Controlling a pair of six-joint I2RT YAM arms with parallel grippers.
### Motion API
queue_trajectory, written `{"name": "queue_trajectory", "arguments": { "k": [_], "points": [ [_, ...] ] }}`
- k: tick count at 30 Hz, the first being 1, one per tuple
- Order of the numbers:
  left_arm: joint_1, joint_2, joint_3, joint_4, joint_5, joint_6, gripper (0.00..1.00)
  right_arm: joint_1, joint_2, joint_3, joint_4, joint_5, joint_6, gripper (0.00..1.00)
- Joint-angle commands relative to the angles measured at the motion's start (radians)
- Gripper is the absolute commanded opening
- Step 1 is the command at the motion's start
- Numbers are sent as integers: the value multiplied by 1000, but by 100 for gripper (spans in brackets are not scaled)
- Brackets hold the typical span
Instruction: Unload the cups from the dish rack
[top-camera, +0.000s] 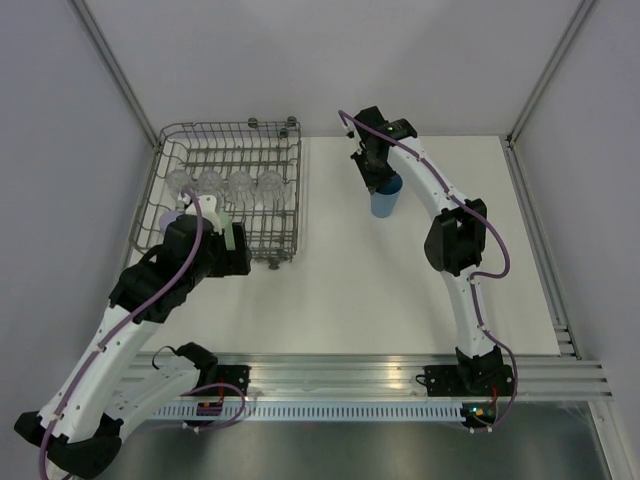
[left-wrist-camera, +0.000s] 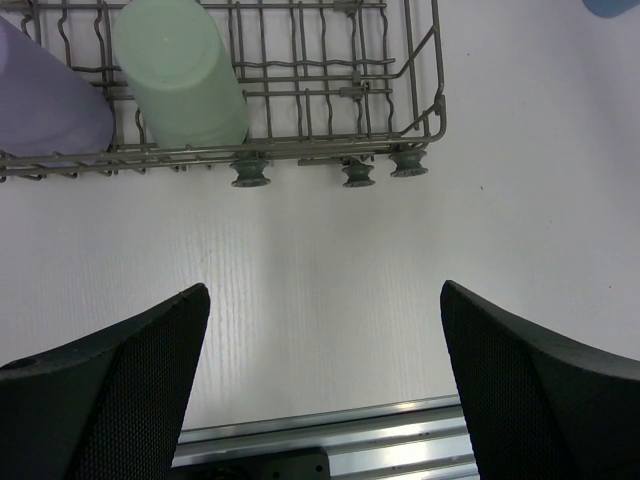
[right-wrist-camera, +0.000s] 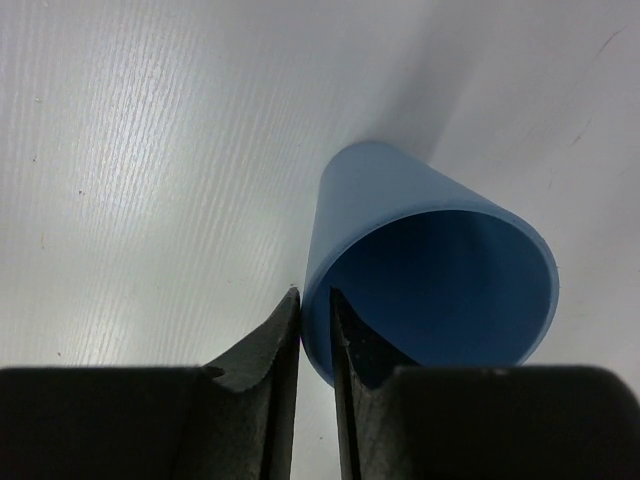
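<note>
Blue cup (right-wrist-camera: 420, 250) is opaque, smooth-walled, tapering to its base, mouth upward.

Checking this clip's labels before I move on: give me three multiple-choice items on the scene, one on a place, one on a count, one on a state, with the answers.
1. Where is the blue cup?
A) on the table, right of the rack
B) inside the rack
C) hanging in the air

2. How many clear cups are in the rack?
A) two
B) four
C) six

3. How does the left pincer stand?
A) shut
B) out of view
C) wide open, holding nothing

Answers:
1 A: the top view shows it standing mouth up on the bare table.
2 B: four sit in one row in the rack.
3 C: its wrist view shows both fingers far apart with only table between them.
</note>
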Motion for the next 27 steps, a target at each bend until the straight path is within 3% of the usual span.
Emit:
{"name": "queue_trajectory", "arguments": {
  "k": [1, 13, 16, 17, 23, 27],
  "points": [
    [0, -14, 36, -14, -24, 42, 100, 1, -33, 46, -4, 14, -9, 24],
    [0, 9, 59, -33, -46, 24, 100, 0, -182, 47, 22, -21, -6, 45],
    [0, 46, 81, -40, -75, 7, 100, -2, -254, 17, 38, -27, 12, 65],
    [0, 60, 85, -41, -82, 1, 100, 0, -280, 0, 44, -33, 12, 97],
    [0, 190, 111, -49, -130, -82, 100, 14, -624, -337, 212, -68, 43, 98],
    [17, 261, 125, -47, -217, -168, 100, 14, -878, -627, 449, -82, 122, 98]
  ]
}}
